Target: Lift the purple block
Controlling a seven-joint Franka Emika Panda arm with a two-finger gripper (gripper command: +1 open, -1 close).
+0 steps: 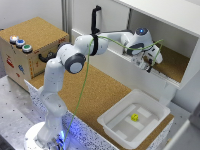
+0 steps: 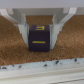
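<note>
Your claw (image 2: 41,26) sits inside the shelf (image 1: 172,62), roof close overhead and back wall just behind; its fingers (image 2: 21,27) bracket the purple block (image 2: 39,37). You have open cork on either side, and the white lip (image 2: 42,75) bars the front.

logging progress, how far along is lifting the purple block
Done: the arm has reached onto the shelf, and the gripper straddles the block, one finger on each side. In hand: closing on it; whether the fingers touch is unclear. Left: the lift, as the block appears to sit on the cork.
</note>
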